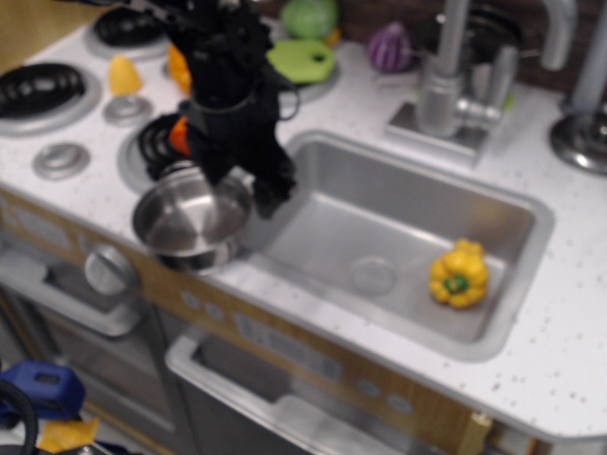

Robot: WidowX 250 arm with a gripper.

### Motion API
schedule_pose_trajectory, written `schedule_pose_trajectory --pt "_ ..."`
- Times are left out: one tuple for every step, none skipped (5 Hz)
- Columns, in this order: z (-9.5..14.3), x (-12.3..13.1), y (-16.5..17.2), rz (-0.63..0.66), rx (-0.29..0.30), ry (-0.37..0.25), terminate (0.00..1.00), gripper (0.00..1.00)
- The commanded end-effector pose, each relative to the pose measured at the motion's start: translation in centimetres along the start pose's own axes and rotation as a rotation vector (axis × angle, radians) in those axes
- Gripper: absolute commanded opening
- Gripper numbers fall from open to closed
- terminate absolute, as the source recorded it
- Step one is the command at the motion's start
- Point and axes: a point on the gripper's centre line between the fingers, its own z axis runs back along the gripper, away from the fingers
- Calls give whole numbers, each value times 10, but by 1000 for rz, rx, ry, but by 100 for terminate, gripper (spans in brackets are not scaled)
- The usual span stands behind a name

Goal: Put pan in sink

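Note:
The whole frame is blurred. The pan [187, 218], a small round shiny steel pot without a lid, is at the counter's front edge, just left of the sink [493, 213]. Its lower rim overlaps the counter's edge. My black gripper [258, 201] comes down from above onto the pan's right rim, with one finger [273, 193] outside the rim on the sink side. It looks still open, with the other finger over the pan's side. The sink is a rectangular steel basin with a round drain [373, 275].
A yellow toy pepper [458, 273] lies in the sink at the right. A steel tap [442, 90] stands behind the sink. Black burners [38, 87], an orange toy [177, 135], a yellow corn [123, 76] and a green board [302, 59] are on the stove side.

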Motion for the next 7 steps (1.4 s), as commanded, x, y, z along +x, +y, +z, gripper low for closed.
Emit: schedule_pose_trajectory --pt "-5 3 15 64 -27 -17 0 100" --pt "-14 3 16 90 -15 -23 0 100" --pt "-26 2 21 85 11 -38 0 100" --pt "-31 1 22 87 16 -36 0 100" --pt "-35 -1 23 104 13 -39 0 100" --pt "-39 0 23 120 8 -32 0 100" --pt "-40 1 21 138 -9 -20 0 0"
